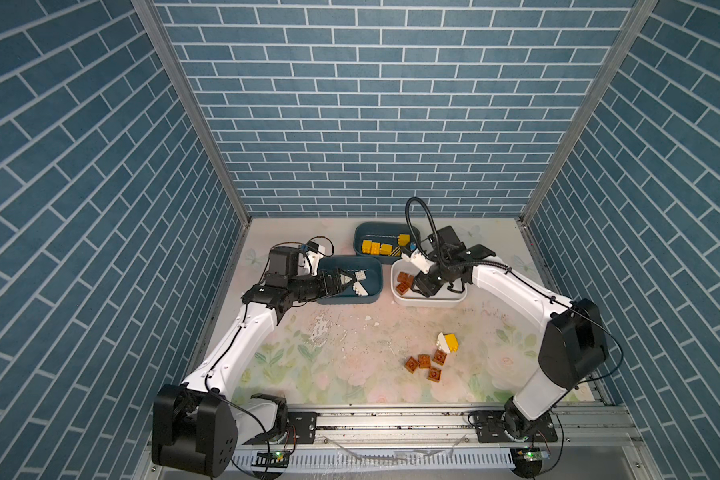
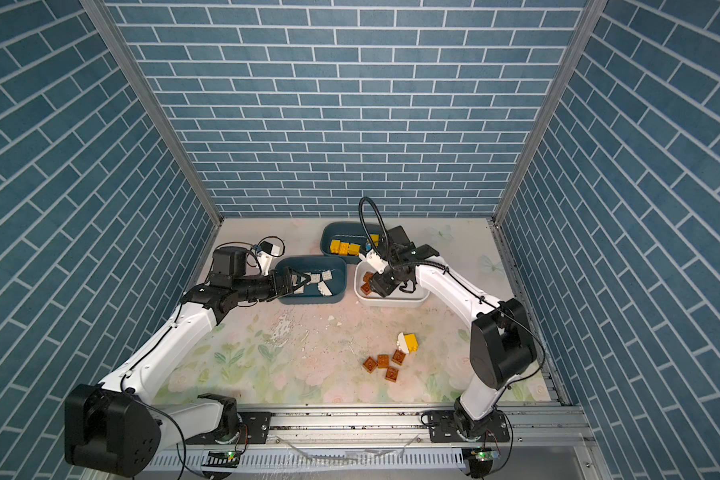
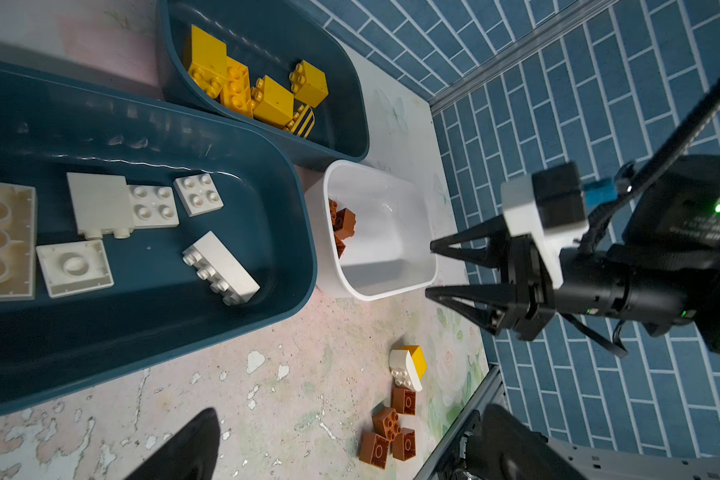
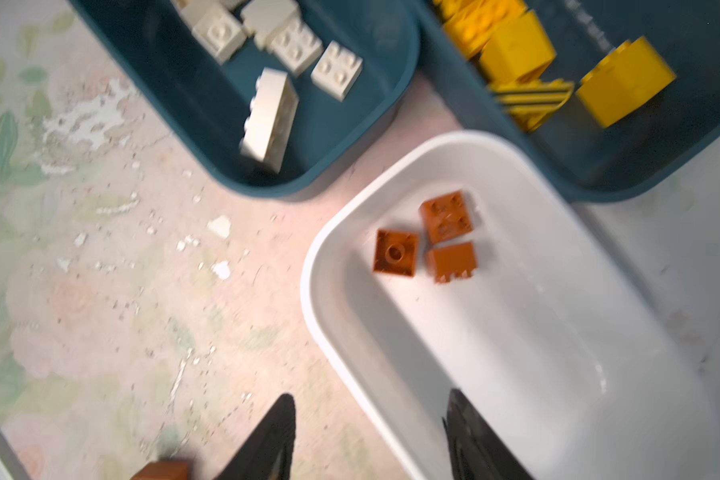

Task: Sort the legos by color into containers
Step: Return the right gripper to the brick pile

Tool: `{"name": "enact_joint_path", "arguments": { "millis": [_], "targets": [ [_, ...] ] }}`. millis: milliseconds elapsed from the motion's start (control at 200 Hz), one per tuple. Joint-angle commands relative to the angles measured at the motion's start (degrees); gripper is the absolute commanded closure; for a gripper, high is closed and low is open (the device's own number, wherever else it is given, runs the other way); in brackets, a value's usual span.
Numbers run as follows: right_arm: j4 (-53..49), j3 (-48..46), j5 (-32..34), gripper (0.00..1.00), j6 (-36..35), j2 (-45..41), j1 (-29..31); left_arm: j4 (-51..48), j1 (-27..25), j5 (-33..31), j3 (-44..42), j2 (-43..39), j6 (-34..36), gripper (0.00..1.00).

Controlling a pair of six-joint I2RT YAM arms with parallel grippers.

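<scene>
Blurred brown lego point(image 4: 161, 471), cropped at right wrist view's edge

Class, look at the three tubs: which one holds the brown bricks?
The white tub: brown bricks lie in it. The far teal tub holds yellow bricks, and the nearer teal tub holds white bricks.

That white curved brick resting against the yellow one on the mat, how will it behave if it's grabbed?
The white curved brick looks like hard moulded plastic, so probably stiff and light. Its rounded face may slip in a pinch; the flat sides seem safer. It seems to touch the yellow brick, so a push would likely shove both.
</scene>
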Motion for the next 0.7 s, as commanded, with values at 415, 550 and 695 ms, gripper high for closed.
{"name": "enact_joint_path", "arguments": {
  "millis": [415,550,695],
  "targets": [
    [5.3,-20.0,8.9,0.39,18.9,-9.4,21.4,-2.1,0.4,1.5,-0.2,1.1,2.2,0.0],
    [5.9,-20.9,11.6,0.39,21.9,-7.0,25.1,-2.4,0.5,1.4,-0.9,0.4,2.2,0.0],
    [6.1,-21.7,12.0,0.39,22.9,-4.7,26.1,-2.8,0.4,1.6,-1.2,0.4,2.3,0.0]
  ]
}}
